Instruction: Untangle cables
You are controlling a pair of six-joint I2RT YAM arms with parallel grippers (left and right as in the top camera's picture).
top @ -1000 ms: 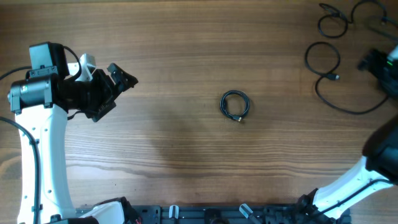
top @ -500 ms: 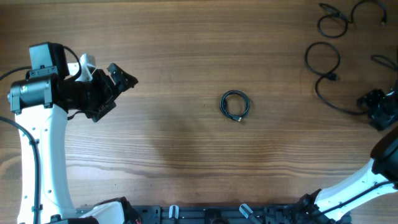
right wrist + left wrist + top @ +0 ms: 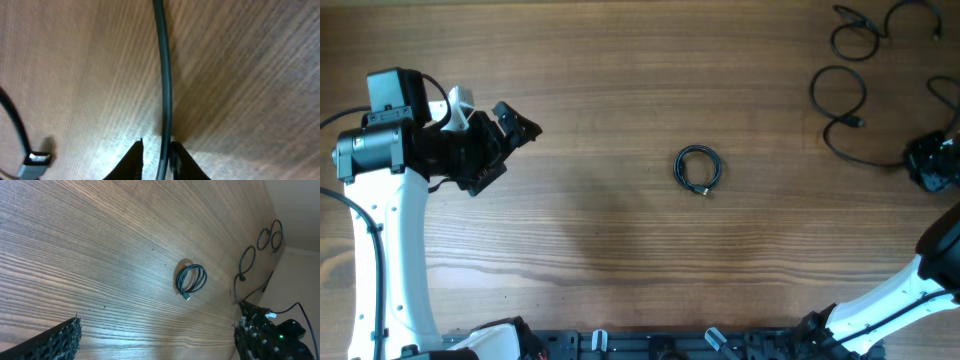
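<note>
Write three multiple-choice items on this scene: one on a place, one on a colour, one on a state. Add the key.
1. The coiled cable lies:
A. beside the left arm's base
B. near the middle of the table
C. at the right edge

2. The loose cable is:
A. white
B. red
C. black

3. The left gripper is:
A. open and empty
B. shut on a cable
C. shut on nothing

Key: 1 B, the overhead view shows the coil mid-table. 2 C, the right wrist view shows a black cord. 3 A, its fingers stand wide apart, holding nothing.

A black cable point(image 3: 164, 75) runs between the right tool's point(image 3: 157, 160) close-set fingertips, a plug end point(image 3: 35, 161) lying lower-left.
</note>
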